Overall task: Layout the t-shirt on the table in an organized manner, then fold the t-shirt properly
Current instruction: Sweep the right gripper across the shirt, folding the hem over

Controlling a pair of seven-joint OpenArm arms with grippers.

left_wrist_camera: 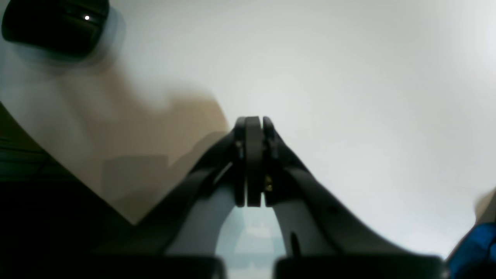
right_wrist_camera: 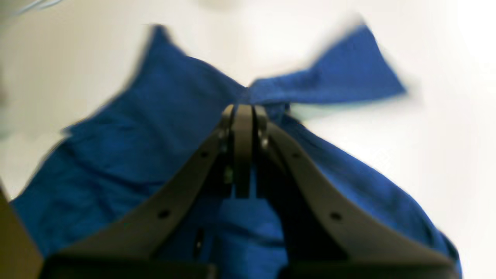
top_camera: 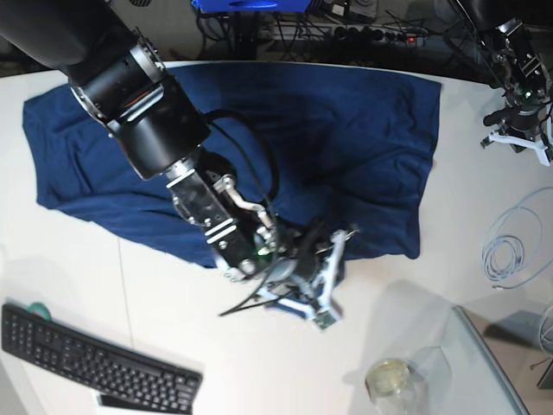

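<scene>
The t-shirt (top_camera: 259,130) lies spread across the far half of the white surface (top_camera: 216,380), mostly flat but rumpled, with its near edge running unevenly toward the middle of the base view. The right tool (top_camera: 324,277) sits at that near edge, at the corner nearest the camera, and in the right wrist view its jaws are pressed together with blue cloth gathered into a pinch right at the tips (right_wrist_camera: 244,110), so it appears to be holding a fold of the shirt's hem or corner. The step in hand looks like the laying-out stage: drawing this corner outward so the fabric flattens. To do it well, the pull should go low and along the surface, away from the body of the shirt, so the cloth slides rather than lifts and bunches; a slow, steady drag gives the wrinkles time to run out, and the grip should let go only once the edge lies straight. The left tool (left_wrist_camera: 254,124) is closed on nothing, hovering over bare surface well apart from the shirt at the far right of the base view. A keyboard (top_camera: 86,354) and a glass jar (top_camera: 389,379) sit near the front edge, clear of the pull.
</scene>
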